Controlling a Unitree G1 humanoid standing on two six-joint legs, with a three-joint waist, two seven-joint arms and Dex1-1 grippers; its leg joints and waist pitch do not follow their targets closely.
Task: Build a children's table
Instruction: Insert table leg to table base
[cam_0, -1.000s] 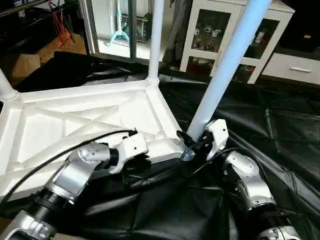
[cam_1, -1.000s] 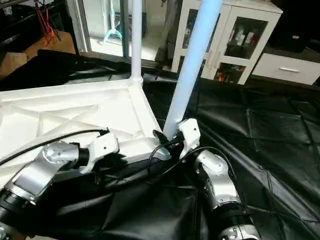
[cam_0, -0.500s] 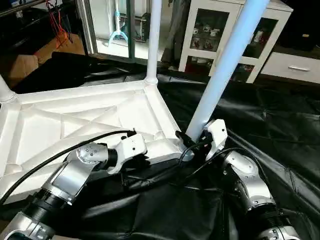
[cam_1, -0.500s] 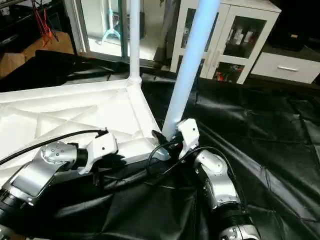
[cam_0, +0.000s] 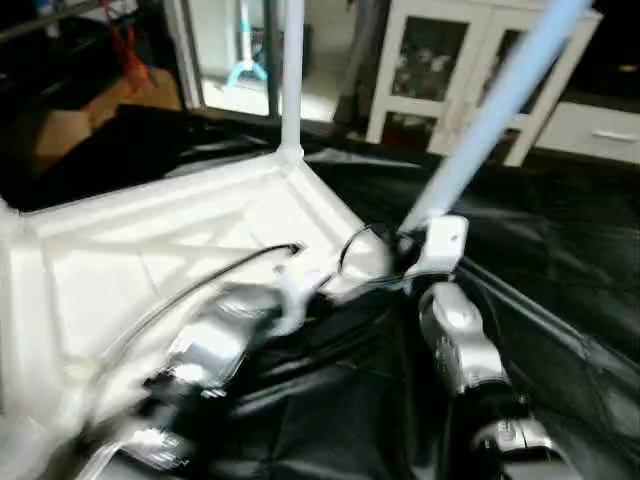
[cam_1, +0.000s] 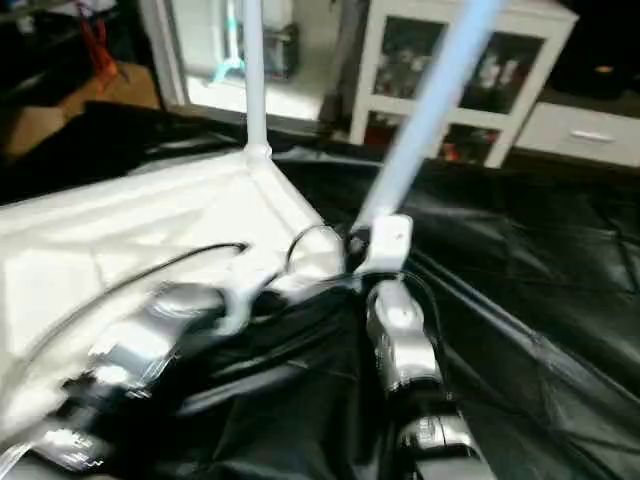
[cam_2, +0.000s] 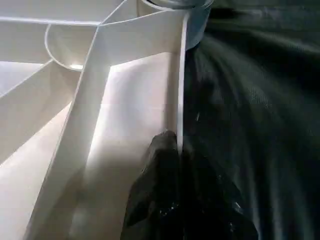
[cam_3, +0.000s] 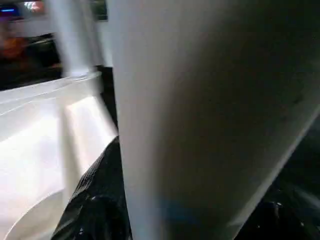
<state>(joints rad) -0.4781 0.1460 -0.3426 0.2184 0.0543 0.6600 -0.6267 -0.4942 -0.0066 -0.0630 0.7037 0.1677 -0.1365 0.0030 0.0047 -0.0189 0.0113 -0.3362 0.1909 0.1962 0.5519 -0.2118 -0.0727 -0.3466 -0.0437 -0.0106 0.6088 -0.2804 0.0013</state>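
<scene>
The children's table lies upside down on the black sheet, its white ribbed tabletop facing up. One white leg stands upright in the far corner socket. A second leg leans to the right over the near right corner socket. My right gripper is shut on that leg's lower end; the leg is very close in the right wrist view, with a black finger beside it. My left gripper is shut on the tabletop's thin near rim, close to that corner.
A black sheet covers the floor around the tabletop. Behind it stand a white glass-door cabinet and a white drawer unit. A cardboard box sits at the back left. A black cable arcs over my left forearm.
The head views have swung and blurred, so the camera moved. Both grips look unchanged. The held leg leans a little further to the right.
</scene>
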